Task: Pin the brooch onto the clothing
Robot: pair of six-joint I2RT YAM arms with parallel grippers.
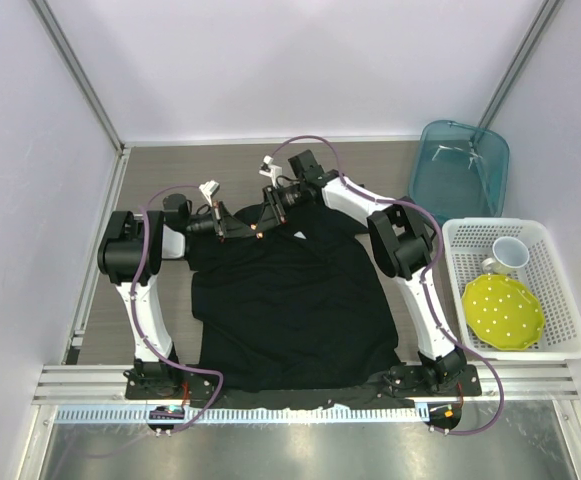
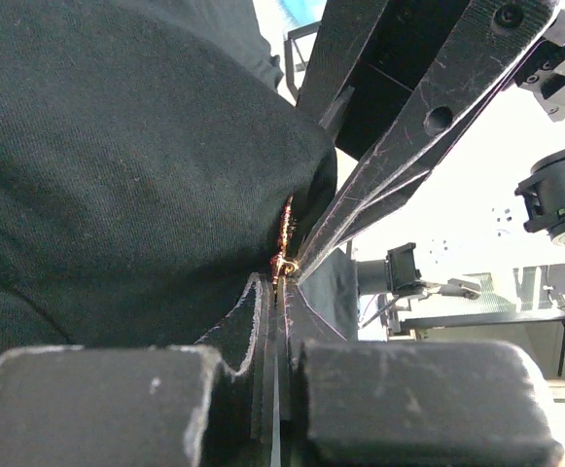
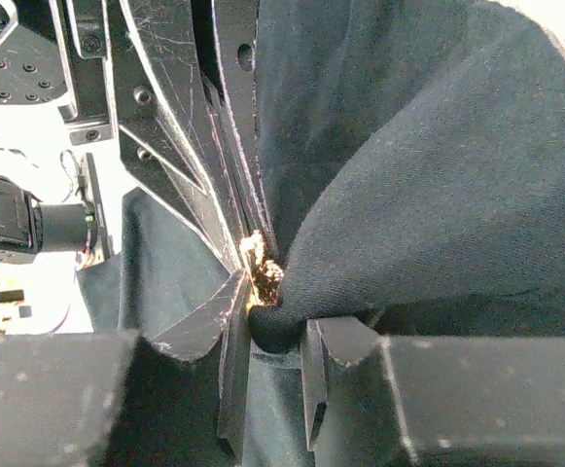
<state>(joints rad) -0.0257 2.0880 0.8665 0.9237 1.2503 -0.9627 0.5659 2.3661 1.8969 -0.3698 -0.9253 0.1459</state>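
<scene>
at the left of the overhead view the left arm (image 1: 140, 290) rises from the near edge of the table (image 1: 160, 168) and bends inward over one sleeve of the black t-shirt (image 1: 290, 310). the shirt lies spread on the table, hem toward the arm bases and neck toward the far wall. the left gripper (image 2: 274, 292) reaches rightward to the neck area. its fingers (image 2: 107, 409) are pressed together, and the brooch (image 2: 284, 243) sits right at their tips, pinched edge-on. only a thin golden-orange rim of it shows, lying against a bulge of black cloth lifted off the table.

just to the right, the right gripper (image 3: 272, 331) comes in from the far side and meets the left one tip to tip. its fingers (image 3: 350, 345) stand a little apart, pinching a rounded fold of the t-shirt between them. in the right wrist view the brooch touches that fold where the two grippers come together, and its red face cannot be seen. whether the pin has gone through the cloth cannot be told.

further right, the right arm (image 1: 410, 250) arches back over the other sleeve to its base. beyond it, at the table's far right corner, stands a teal bin (image 1: 460, 165). nearer along the right edge is a white basket (image 1: 565, 290) holding a yellow-green dotted plate (image 1: 503, 312) and a white mug (image 1: 510, 255).
</scene>
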